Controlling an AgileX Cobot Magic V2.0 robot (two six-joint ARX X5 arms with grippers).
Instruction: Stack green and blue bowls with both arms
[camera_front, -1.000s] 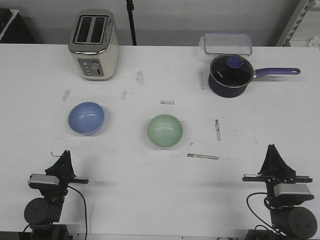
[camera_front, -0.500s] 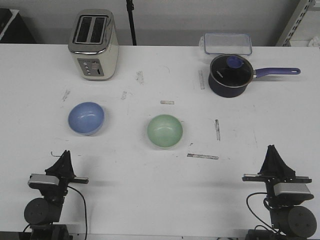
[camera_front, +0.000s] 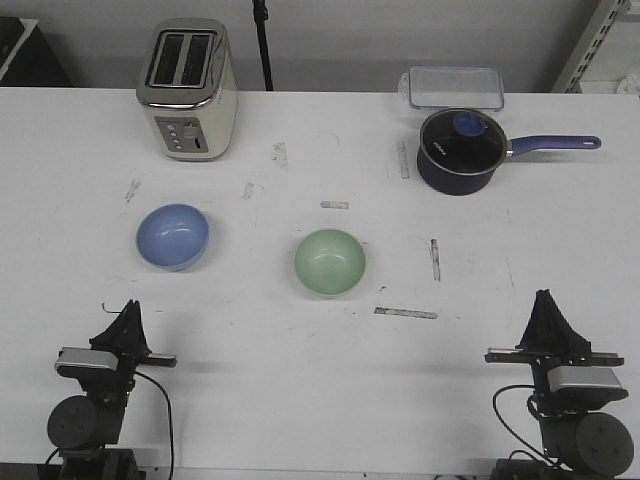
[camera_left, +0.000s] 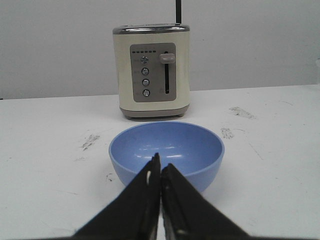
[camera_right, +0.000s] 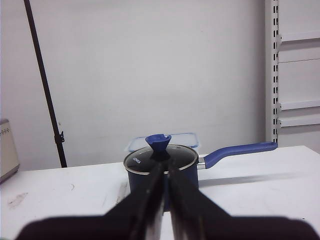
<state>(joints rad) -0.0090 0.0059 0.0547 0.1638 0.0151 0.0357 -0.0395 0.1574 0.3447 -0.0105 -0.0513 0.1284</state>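
Left gripper (camera_left: 160, 172): we find the jaws pressed together, tips meeting, nothing between them. It sits low at the near left edge of the table (camera_front: 300, 400), also seen from the front (camera_front: 128, 312).
Right gripper (camera_right: 165, 172): we find the jaws pressed together likewise, holding nothing. It sits at the near right edge, seen from the front at (camera_front: 546, 303).
Blue bowl (camera_front: 172, 236): upright and open-side up on the left half of the table, straight ahead of the left gripper and apart from it. In the left wrist view (camera_left: 166, 152) its hollow shows bare.
Green bowl (camera_front: 329, 262): upright near the table's middle, to the right of the blue bowl and well apart from it. We see the two unstacked, and neither gripper touches it.
Toaster (camera_front: 188, 88): cream and silver, at the far left, beyond the blue bowl.
Saucepan (camera_front: 460, 150): dark navy, lid on, at the far right, handle pointing right; in line ahead of the right gripper.
Clear container (camera_front: 455, 86): lidded, just behind the saucepan.
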